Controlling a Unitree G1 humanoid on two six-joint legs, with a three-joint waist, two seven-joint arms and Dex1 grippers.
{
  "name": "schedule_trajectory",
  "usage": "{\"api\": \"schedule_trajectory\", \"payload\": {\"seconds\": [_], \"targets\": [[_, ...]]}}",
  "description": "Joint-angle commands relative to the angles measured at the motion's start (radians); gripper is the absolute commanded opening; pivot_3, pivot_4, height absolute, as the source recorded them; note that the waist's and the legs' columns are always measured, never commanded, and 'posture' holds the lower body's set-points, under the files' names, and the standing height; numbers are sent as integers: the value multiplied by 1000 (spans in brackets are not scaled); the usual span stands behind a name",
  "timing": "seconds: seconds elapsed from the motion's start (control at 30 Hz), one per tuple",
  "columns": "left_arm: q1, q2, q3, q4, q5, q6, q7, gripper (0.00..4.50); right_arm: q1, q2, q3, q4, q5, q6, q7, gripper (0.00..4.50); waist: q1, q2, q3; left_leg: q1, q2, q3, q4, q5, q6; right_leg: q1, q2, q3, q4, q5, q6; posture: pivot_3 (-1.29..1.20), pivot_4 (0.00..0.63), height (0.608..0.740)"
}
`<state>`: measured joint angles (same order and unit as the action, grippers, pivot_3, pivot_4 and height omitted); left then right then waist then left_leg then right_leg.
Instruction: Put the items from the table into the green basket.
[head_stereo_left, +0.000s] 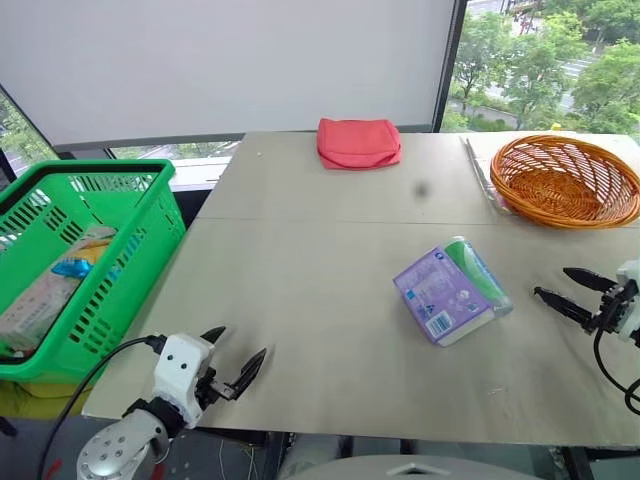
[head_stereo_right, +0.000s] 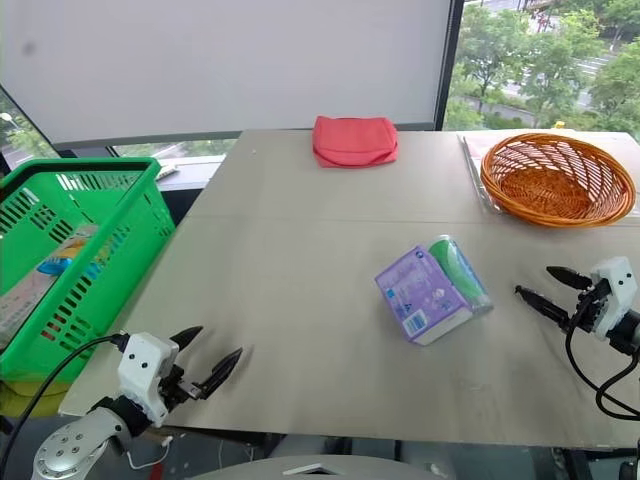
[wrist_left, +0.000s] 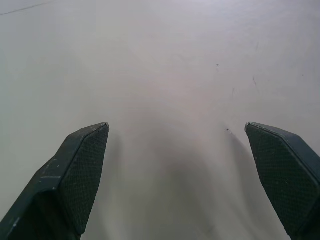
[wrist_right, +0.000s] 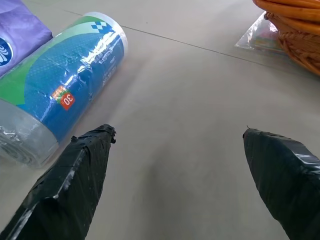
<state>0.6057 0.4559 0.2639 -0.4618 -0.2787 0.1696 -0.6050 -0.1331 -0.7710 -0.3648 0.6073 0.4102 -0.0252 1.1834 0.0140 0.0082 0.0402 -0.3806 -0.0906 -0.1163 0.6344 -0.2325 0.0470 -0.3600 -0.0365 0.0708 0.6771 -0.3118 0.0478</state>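
Observation:
Two items lie side by side right of the table's (head_stereo_left: 300, 300) middle: a pale-purple packet (head_stereo_left: 438, 293) with a white label, and a green tubular packet (head_stereo_left: 477, 272) against its far right side, also seen as a green-blue roll (wrist_right: 65, 85). My right gripper (head_stereo_left: 562, 287) hovers open just right of them, pointing at them, nothing between its fingers. My left gripper (head_stereo_left: 236, 358) is open and empty over the table's near left edge. The green basket (head_stereo_left: 75, 255) stands left of the table with several packs inside.
A round orange-brown wicker basket (head_stereo_left: 565, 180) sits at the far right on a clear plastic sleeve (head_stereo_left: 482, 175). A folded red cloth (head_stereo_left: 358, 142) lies at the far edge. A seam (head_stereo_left: 330, 222) crosses the table.

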Motion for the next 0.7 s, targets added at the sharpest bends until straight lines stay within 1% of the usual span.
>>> {"api": "schedule_trajectory", "payload": {"seconds": [0.03, 0.3, 0.7], "targets": [[1, 7, -1, -41, -3, -13, -2, 4485, -2, -27, -38, 0, 20, -30, 22, 4500, 0, 0, 0, 0, 0, 0, 0, 0, 0, 0, 0, 0, 0, 0, 0, -11, 18, 740], [2, 6, 2, -40, -14, -13, -18, 4485, -7, -26, -45, 38, 21, -61, 49, 4500, -1, -1, 2, 0, 0, 0, 0, 0, 0, 0, 0, 0, 0, 0, 0, -13, 21, 740], [-3, 11, 6, -46, -21, -8, -30, 4485, 11, -19, -46, 25, 24, -67, 47, 4500, -1, -1, 3, 0, 0, 0, 0, 0, 0, 0, 0, 0, 0, 0, 0, -23, 28, 740]]}}
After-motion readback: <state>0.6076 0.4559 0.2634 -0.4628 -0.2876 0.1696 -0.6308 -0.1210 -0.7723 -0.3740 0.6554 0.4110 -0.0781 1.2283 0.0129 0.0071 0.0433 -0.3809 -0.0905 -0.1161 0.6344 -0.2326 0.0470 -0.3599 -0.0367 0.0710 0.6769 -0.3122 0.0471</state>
